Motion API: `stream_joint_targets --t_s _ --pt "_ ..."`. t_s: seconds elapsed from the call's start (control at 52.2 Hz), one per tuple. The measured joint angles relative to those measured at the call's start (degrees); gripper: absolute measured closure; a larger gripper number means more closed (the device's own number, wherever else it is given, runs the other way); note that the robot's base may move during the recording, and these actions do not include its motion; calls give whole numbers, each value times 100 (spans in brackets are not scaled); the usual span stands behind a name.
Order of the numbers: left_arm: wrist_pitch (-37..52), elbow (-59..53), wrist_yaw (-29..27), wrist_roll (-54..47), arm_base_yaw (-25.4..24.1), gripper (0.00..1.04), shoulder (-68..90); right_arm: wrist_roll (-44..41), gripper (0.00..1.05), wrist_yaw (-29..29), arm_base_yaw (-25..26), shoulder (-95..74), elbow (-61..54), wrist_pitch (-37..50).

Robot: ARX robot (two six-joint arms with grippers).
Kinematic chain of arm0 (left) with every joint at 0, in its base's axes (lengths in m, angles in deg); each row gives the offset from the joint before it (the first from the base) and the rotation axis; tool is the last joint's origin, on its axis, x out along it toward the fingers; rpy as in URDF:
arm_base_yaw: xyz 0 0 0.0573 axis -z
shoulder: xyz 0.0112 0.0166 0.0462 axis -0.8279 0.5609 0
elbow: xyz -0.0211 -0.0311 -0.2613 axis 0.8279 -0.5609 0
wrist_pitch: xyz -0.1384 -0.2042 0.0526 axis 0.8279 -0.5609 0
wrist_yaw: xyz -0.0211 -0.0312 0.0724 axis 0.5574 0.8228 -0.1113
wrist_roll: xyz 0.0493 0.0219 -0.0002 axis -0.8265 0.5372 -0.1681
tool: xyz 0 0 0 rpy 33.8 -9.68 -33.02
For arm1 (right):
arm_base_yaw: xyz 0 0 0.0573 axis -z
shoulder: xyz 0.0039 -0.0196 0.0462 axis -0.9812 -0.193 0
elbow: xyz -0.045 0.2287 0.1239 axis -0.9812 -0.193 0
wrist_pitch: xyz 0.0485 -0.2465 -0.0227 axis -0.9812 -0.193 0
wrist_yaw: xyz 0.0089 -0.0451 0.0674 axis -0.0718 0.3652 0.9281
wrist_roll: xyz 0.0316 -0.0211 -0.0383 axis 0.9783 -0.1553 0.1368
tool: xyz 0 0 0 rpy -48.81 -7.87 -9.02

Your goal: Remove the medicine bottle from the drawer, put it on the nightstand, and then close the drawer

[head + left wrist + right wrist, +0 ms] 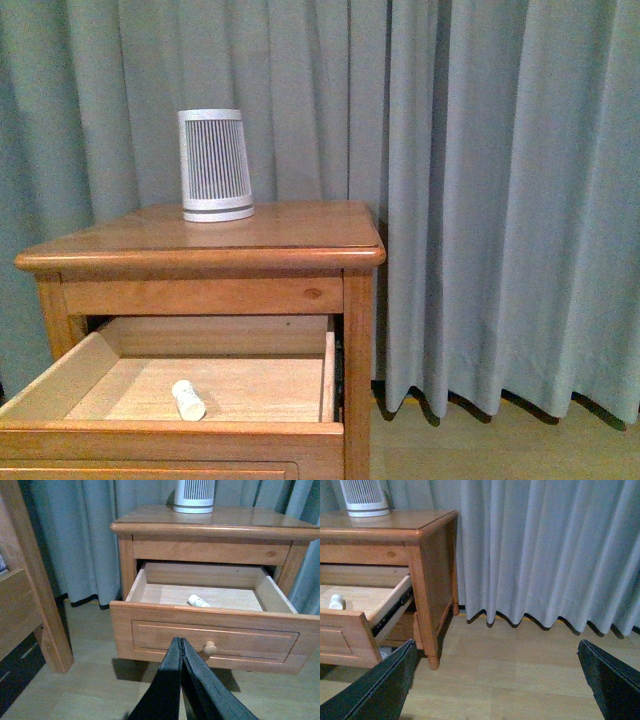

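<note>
- Left claw (181, 641): fingers pressed together, holding nothing, in front of the drawer (210, 625), near its knob (210, 648).
- Right claw (495, 650): spread wide, empty, above the floor (520, 675) beside the nightstand (432, 580).
- Bottle (188, 400): lying on its side inside the pulled-out drawer.

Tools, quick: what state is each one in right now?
Black left tool: closed, holding nothing.
Black right tool: open wide, empty.
</note>
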Motion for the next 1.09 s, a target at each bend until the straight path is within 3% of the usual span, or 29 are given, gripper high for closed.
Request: stream_joint_targets --t_s 0.077,0.249,0.574,1.033,1.091 --pt "0 0 -2 13 0 99 0 0 7 2 0 0 0 0" --pt "0 0 0 13 0 61 0 0 7 2 0 0 0 0" --pt "-7 0 4 11 0 7 -2 0 7 -17 0 0 0 0" --pt "-26 0 -28 15 0 7 -15 0 7 22 4 -4 0 4" --pt "-26 0 -17 15 0 7 -15 17 7 -726 -225 -262 61 -79"
